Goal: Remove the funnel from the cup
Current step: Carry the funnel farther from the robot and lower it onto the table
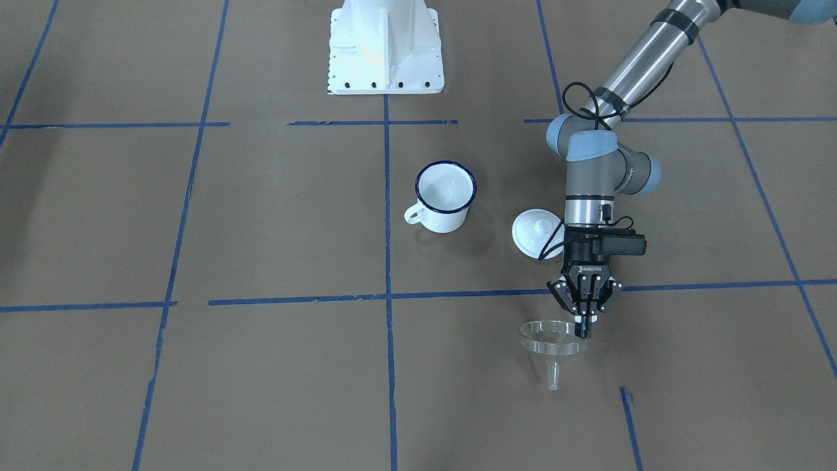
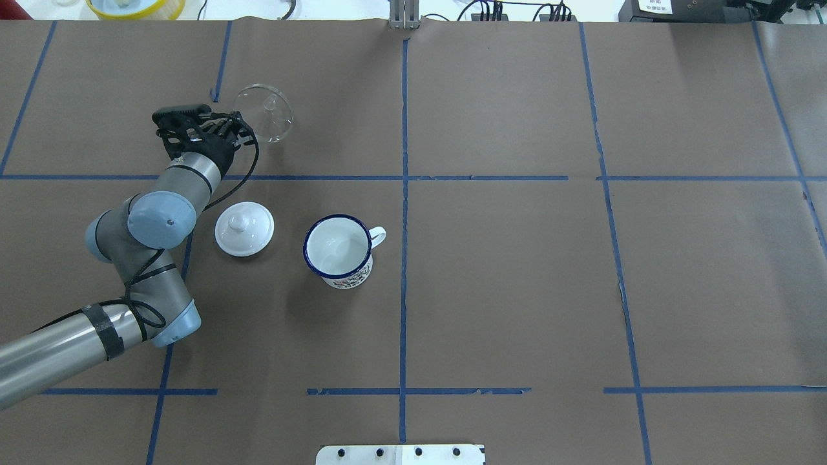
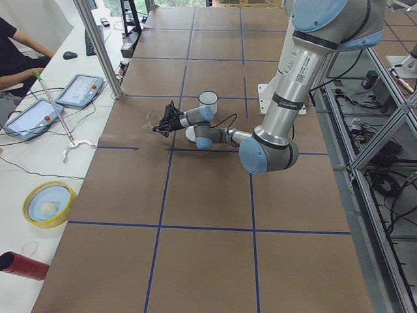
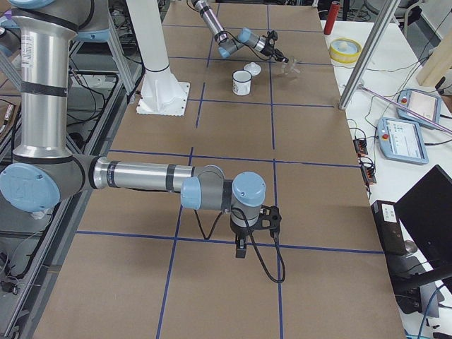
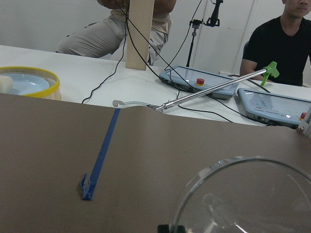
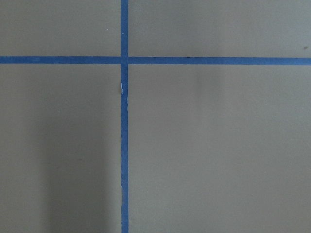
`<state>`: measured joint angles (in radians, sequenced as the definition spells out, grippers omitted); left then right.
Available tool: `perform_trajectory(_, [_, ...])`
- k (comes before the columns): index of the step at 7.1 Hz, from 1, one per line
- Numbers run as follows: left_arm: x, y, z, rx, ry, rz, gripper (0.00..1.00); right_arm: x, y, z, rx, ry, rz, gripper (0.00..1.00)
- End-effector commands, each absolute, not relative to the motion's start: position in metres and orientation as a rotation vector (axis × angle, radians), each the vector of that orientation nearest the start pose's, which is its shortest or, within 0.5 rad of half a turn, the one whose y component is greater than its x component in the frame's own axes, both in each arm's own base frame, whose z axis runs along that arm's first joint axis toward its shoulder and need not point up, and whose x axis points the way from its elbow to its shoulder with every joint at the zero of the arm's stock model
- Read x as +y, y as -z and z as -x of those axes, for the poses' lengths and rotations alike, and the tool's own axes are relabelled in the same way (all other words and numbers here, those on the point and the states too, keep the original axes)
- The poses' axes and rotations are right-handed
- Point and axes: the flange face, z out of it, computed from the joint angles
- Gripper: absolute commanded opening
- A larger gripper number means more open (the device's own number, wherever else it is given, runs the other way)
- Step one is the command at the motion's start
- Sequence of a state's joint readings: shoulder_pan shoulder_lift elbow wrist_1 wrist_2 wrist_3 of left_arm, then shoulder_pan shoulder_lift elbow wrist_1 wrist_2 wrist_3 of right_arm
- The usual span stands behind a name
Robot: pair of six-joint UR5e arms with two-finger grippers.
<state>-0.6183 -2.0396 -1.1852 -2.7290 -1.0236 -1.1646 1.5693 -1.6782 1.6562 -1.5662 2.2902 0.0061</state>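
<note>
Brown paper counter, taped in blue lines. Near its far edge on the left, my left gripper pinches the rim of the clear funnel. The funnel is well apart from the white lid and the empty enamel mug mid-counter. I judge the removal done, with only the release left. The right gripper stands open above the counter.

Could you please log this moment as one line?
left gripper: shut on funnel rim | funnel: out of cup | cup: empty, upright | lid: beside cup
</note>
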Motion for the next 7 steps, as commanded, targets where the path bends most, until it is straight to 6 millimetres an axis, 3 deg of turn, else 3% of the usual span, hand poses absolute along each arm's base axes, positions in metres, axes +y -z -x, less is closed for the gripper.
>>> perform_trajectory(1, [-0.555,-0.442,-0.459,0.827,0.517,-1.014,1.0,-0.445,-0.67,-0.067,-0.719,-0.01,0.019,1.0])
perform_trajectory(3, [-0.556,-0.437,-0.456,0.831,0.513,-1.02,1.0,-0.445,-0.67,-0.067,-0.719,-0.01,0.019,1.0])
perform_trajectory(5, [-0.552,-0.39,-0.429,0.901,0.376,-1.092,1.0,-0.445,-0.67,-0.067,-0.719,-0.01,0.019,1.0])
perform_trajectory(6, [-0.528,-0.408,-0.401,0.907,0.348,-1.08,1.0,-0.445,-0.67,-0.067,-0.719,-0.01,0.019,1.0])
perform_trajectory(7, [-0.502,-0.409,-0.379,0.965,0.287,-1.029,1.0,-0.445,-0.67,-0.067,-0.719,-0.01,0.019,1.0])
